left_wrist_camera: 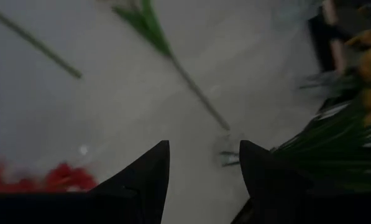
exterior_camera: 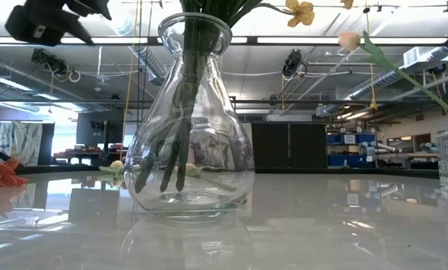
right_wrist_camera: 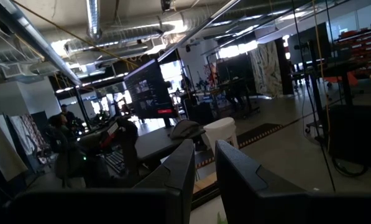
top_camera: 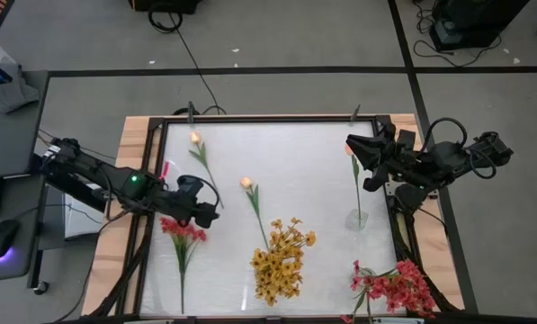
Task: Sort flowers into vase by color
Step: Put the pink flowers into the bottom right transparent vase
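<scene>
From above, a white table point(top_camera: 286, 171) sits in a wooden frame with 2 dark arms reaching in, 1 from each side. At about 9 o'clock, the left gripper point(top_camera: 205, 214) hovers well above the table's left part, its 2 fingers point(left_wrist_camera: 141, 180) spread apart and holding nothing. Just below it, toward 8 o'clock, a red-pink flower cluster point(top_camera: 183, 230) lies flat with its stem running to the near edge. Above the left gripper, toward 11 o'clock, a slim peach bud stem point(top_camera: 196, 138) lies on the surface. Near the centre lies a second peach bud stem point(top_camera: 246, 183), and below it, at 6 o'clock, a bushy yellow-orange cluster point(top_camera: 282, 256) stands in a wide glass vase point(exterior_camera: 190, 120), green stems visible through the glass in the low view. At about 3 o'clock, a third peach bud point(top_camera: 350, 150) tops a stem that stands in a small clear vase point(top_camera: 358, 219). The right gripper point(top_camera: 369, 155) is raised beside that bud, its fingers point(right_wrist_camera: 173, 180) close together with only a narrow gap; whether they pinch the stem cannot be told. At 5 o'clock, a bushy red-pink bunch point(top_camera: 396, 286) sits at the table's near right corner.
</scene>
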